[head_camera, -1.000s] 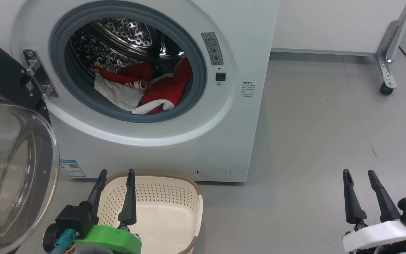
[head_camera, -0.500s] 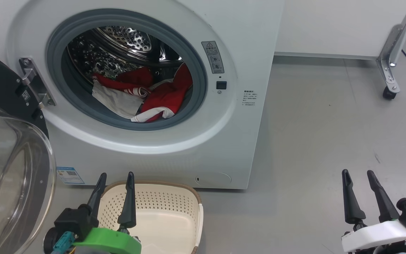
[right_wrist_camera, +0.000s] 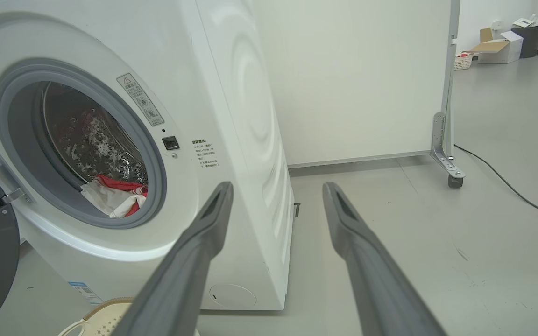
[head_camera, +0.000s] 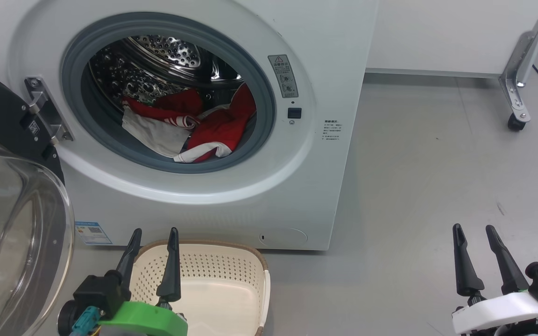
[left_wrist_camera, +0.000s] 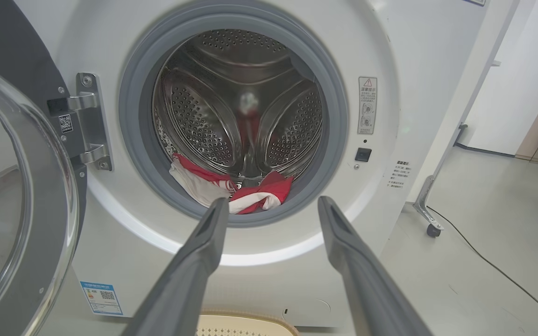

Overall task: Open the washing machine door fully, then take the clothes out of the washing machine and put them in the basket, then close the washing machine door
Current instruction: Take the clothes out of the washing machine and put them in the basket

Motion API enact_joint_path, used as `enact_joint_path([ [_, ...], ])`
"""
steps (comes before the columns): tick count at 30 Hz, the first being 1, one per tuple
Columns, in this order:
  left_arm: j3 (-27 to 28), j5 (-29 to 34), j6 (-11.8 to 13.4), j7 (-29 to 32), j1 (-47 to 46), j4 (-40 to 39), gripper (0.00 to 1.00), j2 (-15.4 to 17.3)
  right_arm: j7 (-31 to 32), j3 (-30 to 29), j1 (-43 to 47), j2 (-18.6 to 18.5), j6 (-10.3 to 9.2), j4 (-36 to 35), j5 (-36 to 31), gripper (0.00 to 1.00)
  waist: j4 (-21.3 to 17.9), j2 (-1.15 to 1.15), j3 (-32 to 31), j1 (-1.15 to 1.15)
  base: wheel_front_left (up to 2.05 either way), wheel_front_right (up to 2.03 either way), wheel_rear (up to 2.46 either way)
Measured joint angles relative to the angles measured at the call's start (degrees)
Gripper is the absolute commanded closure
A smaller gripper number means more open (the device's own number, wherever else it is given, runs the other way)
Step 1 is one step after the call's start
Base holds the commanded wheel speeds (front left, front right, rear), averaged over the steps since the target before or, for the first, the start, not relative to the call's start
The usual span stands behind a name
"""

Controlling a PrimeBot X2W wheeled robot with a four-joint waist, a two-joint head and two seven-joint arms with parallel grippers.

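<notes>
Step 1 looks done: the washing machine door (head_camera: 12, 210) hangs swung out to the left on its hinge (head_camera: 45, 109), leaving the mouth of the washing machine (head_camera: 231, 205) unobstructed. Whether it's at its stop I can't tell. So step 2 is in hand, i.e. getting the clothes (head_camera: 194, 126) out, & it's not yet begun. The clothes, red w/ white panels, lie in a heap at the bottom front of the drum (left_wrist_camera: 245, 107), near edge lapping toward the lower lip of the grey seal (head_camera: 264, 112). The basket (head_camera: 213, 263) sits on the floor (head_camera: 414, 186) just in front of the machine's base, below the opening, w/ nothing visible inside. The left gripper (head_camera: 154, 232) hovers at the basket's left side in the head view, its 2 fingers spread wide & empty. In the left wrist view they aim at the lower rim of the opening, heap just beyond the left tip. The right gripper (head_camera: 473, 228) is likewise spread & empty, well off to the right over bare floor. Next move prob. falls to the left arm: go fwd & up through the opening, dip onto the heap, close on a thick fold rather than a thin edge, then draw it out over the seal w/o snagging & let go above the basket. Watch the door's bowl, near that arm's left.
</notes>
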Motion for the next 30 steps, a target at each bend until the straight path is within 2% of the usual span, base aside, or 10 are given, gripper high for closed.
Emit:
enact_joint_path([
  [30,-0.85,0.34,0.04,0.0,0.0,0.32,0.0,0.0,0.0,-0.51,0.0,0.05,0.03,0.05,-0.42,0.0,-0.01,0.0,0.19,0.0,0.0,0.0,0.0],
])
